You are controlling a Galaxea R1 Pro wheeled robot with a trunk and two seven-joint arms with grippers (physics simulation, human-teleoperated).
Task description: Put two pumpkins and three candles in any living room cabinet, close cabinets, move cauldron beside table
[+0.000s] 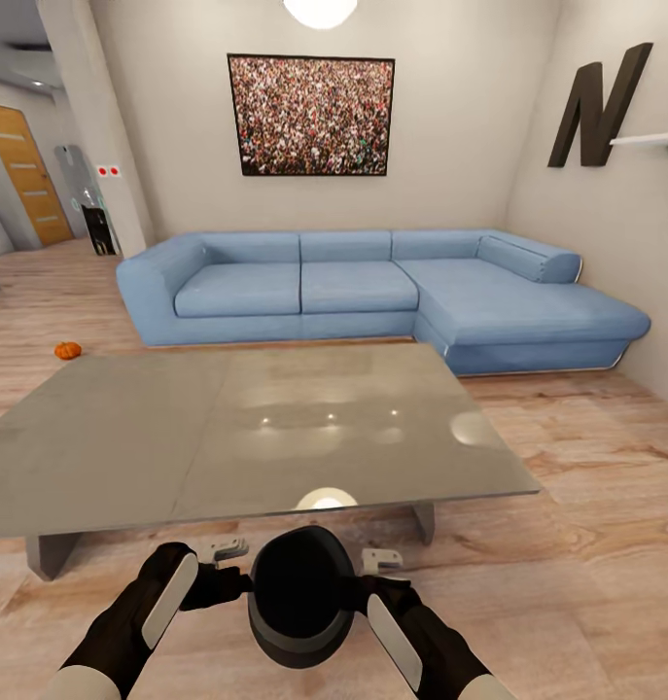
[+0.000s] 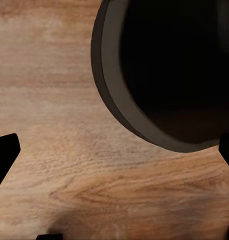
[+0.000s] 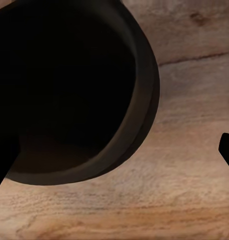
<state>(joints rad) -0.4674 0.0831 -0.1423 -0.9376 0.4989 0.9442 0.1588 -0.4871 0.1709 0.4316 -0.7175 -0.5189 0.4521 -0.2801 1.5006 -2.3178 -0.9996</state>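
The wooden plank floor (image 1: 586, 544) carries a low grey table (image 1: 158, 437) with a bare, glossy top, standing on slab legs. Beyond the table, a blue corner sofa (image 1: 372, 292) sits on the floor against the far wall. A small orange pumpkin (image 1: 68, 350) lies on the boards past the table's far left corner, near the sofa's left end. On the near side of the table is a black cauldron (image 1: 299, 593); whether it touches the floor cannot be told.

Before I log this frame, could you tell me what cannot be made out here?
- Head view: whether either gripper grips the cauldron; its body hides the fingers.
- Both wrist views: the cauldron's inside is black; contents unreadable.
- Head view: pumpkin too small for detail.
- Head view: floor beneath the table, hidden by its top.
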